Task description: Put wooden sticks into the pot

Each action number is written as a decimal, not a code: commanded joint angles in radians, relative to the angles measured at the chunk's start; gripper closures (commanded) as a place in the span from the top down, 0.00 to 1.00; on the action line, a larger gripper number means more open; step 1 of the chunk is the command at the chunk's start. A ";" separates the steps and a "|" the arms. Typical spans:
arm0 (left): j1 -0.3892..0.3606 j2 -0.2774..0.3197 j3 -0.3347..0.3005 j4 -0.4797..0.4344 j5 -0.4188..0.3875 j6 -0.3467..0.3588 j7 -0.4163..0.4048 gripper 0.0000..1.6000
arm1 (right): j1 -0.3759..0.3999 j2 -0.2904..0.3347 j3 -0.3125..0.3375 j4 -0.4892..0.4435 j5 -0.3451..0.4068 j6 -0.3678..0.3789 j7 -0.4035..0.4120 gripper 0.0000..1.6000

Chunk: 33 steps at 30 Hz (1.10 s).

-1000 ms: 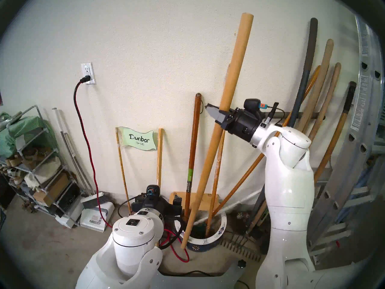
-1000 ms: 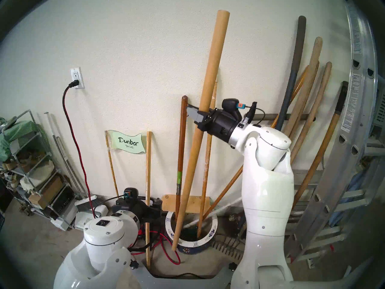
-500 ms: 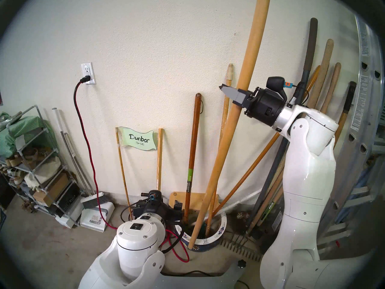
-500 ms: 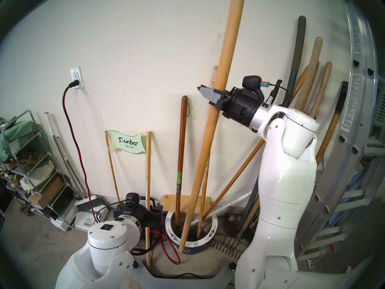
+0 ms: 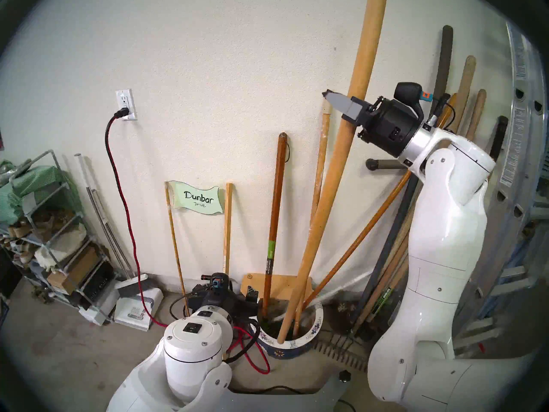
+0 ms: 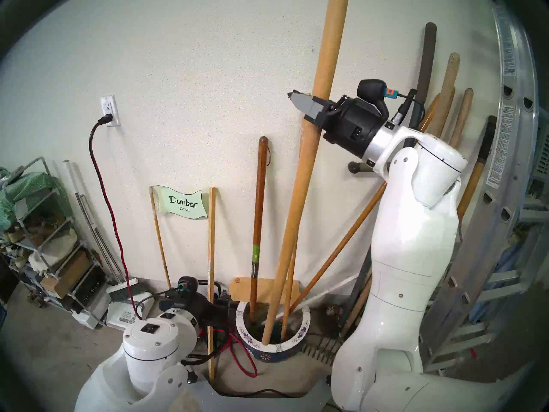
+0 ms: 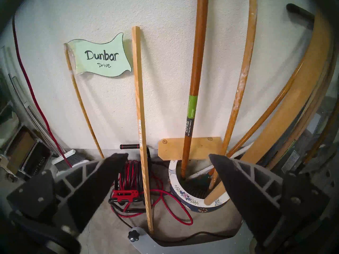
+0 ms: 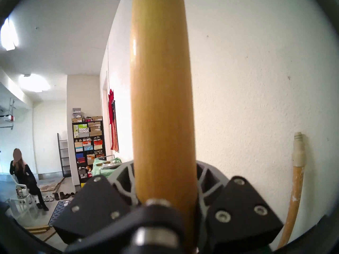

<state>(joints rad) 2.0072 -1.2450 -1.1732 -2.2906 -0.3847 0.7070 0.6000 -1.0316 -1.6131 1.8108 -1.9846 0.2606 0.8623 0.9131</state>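
Two tan poles (image 5: 323,194) lean in floral pot (image 5: 316,328).

Right arm (image 5: 439,230) raised, jaws clamped, left arm (image 5: 193,343) low, jaws spread wide

Right gripper (image 6: 309,111) clamped on plain wooden pole (image 6: 300,179), lower end over floral pot (image 6: 277,347)

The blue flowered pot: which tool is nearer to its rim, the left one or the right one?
Left. The left tool hangs open just beside the pot, well above the floor. The right tool is high above it, shut on the plain wooden pole.
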 commanded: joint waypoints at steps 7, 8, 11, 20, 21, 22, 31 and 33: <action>0.011 0.003 -0.006 -0.001 0.002 -0.015 -0.008 1.00 | 0.059 -0.009 -0.039 0.067 -0.074 -0.217 -0.042 0.00; 0.011 0.002 -0.006 -0.001 0.003 -0.015 -0.008 1.00 | 0.062 -0.007 -0.042 0.073 -0.082 -0.227 -0.042 0.00; 0.012 0.002 -0.008 -0.002 0.004 -0.015 -0.011 1.00 | 0.071 -0.009 -0.045 0.092 -0.090 -0.239 -0.047 0.00; 0.013 -0.001 -0.010 -0.002 0.004 -0.012 -0.013 1.00 | 0.049 -0.006 -0.040 0.110 -0.109 -0.246 -0.040 0.00; 0.013 -0.001 -0.010 -0.002 0.005 -0.013 -0.013 1.00 | 0.046 -0.007 -0.039 0.112 -0.112 -0.253 -0.041 0.00; 0.013 0.000 -0.009 -0.002 0.006 -0.015 -0.014 1.00 | 0.042 -0.005 -0.037 0.115 -0.112 -0.260 -0.037 0.00; 0.014 -0.001 -0.013 -0.004 0.002 -0.010 -0.019 1.00 | -0.010 0.001 -0.024 0.109 -0.130 -0.305 -0.032 0.00; 0.013 -0.005 -0.012 -0.003 0.005 -0.008 -0.014 1.00 | -0.024 -0.003 -0.018 0.111 -0.129 -0.300 -0.032 0.00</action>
<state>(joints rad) 2.0199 -1.2437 -1.1856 -2.2904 -0.3806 0.6888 0.5772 -1.0284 -1.6127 1.7776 -1.8619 0.1286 0.5872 0.8819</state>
